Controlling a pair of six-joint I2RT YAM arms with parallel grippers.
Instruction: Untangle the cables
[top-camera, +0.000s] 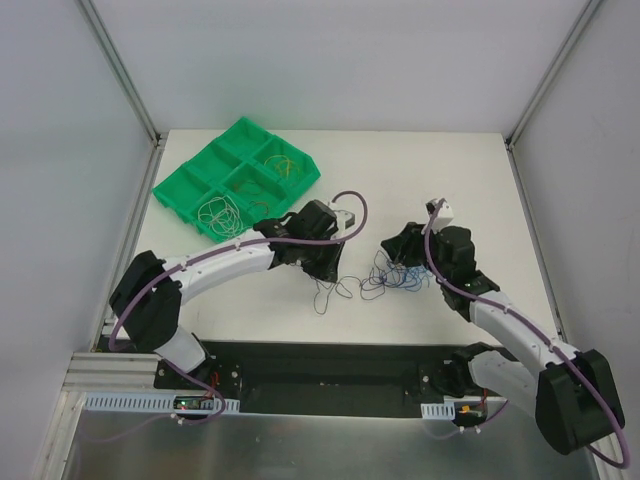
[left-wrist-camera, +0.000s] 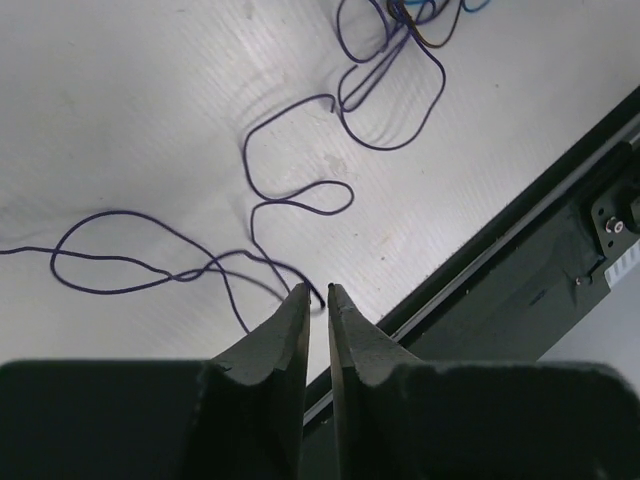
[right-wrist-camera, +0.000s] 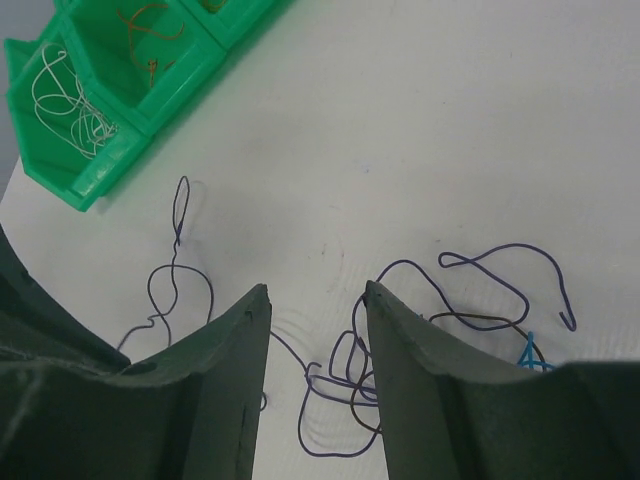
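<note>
Dark fingers of the left gripper (left-wrist-camera: 318, 288) fill the near edge of its wrist view, closed to a thin slit, and the end of a purple cable (left-wrist-camera: 300, 195) runs into that slit at the tips. From there the cable wanders in loose loops across the white table (top-camera: 450, 170) toward a tangle of cables (top-camera: 385, 283) lying near the front edge, between the two arms. The right gripper (right-wrist-camera: 315, 290) hangs just above the tangle's far right side with its fingers partly open, holding nothing. Purple loops cross one another under it, and a looped light-blue cable (right-wrist-camera: 527, 350) lies at the tangle's right side. A green compartment bin (top-camera: 180, 195) sits at the far left corner, with a white wire coil (right-wrist-camera: 70, 95) in one compartment.
</note>
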